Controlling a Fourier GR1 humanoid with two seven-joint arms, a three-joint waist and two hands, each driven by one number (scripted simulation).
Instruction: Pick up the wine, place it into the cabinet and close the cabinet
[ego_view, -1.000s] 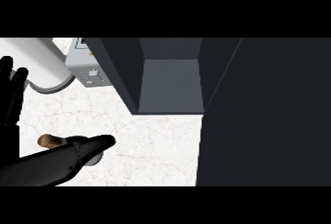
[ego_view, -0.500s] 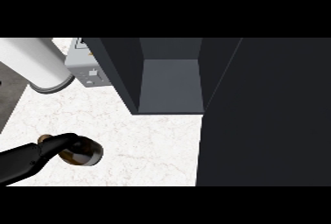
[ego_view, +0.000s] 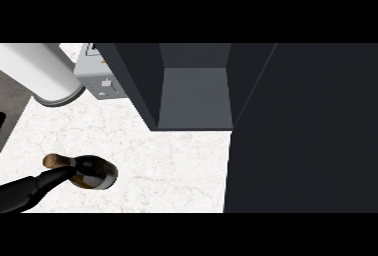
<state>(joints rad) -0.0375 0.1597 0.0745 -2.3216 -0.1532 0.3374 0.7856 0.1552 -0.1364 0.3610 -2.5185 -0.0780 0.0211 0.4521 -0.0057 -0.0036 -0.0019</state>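
The biggest thing in the head view is the cabinet door (ego_view: 303, 130), a dark slab that fills the right side from top to bottom and stands swung open, covering the bench beneath it. Beside it to the left is the cabinet (ego_view: 193, 95) itself, open, with dark side walls and a grey inner floor that shows bare. Its front lower edge ends over the middle of the bench.

The bench (ego_view: 170, 165) is white marbled stone. Its free part runs from the cabinet's front edge down to the lower edge of the view and leftward to a dark strip along the far left. The widest open stretch lies between the bottle and the door, directly below the cabinet opening.

At the upper left a large white cylinder (ego_view: 40, 70) with a grey rim slants in from the top corner. Just right of it, tucked against the cabinet's left wall, sits a small grey appliance (ego_view: 100, 80) with a knob or lever on its face.

The wine (ego_view: 87, 171) is at the lower left of the bench, a dark bottle seen almost end-on, its brown cork pointing left. It is well apart from the cabinet and from the door.

A black robot hand (ego_view: 33, 187) comes in from the lower left corner and meets the bottle's neck; how its fingers are set cannot be told. The other robot hand does not show.
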